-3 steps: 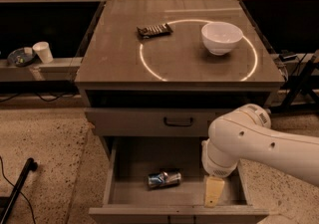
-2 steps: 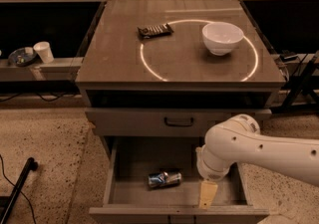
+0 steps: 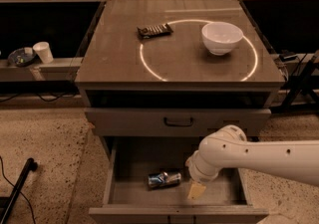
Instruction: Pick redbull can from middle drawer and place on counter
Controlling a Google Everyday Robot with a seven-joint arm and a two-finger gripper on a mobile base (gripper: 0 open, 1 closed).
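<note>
The redbull can [image 3: 164, 179] lies on its side on the floor of the open middle drawer [image 3: 130, 161], left of centre. My gripper [image 3: 196, 191] hangs from the white arm [image 3: 259, 157] inside the drawer, just right of the can and apart from it. Only a pale finger tip shows below the wrist. The counter [image 3: 114, 54] above bears a thin white circle outline.
A white bowl [image 3: 222, 37] and a dark snack-bar wrapper [image 3: 155, 30] lie on the counter. A closed drawer front with a dark handle [image 3: 178, 122] sits above the open drawer. A white cup [image 3: 43, 52] stands on a shelf at left.
My arm and gripper have moved left inside the drawer, closer to the can. The can has not moved.
</note>
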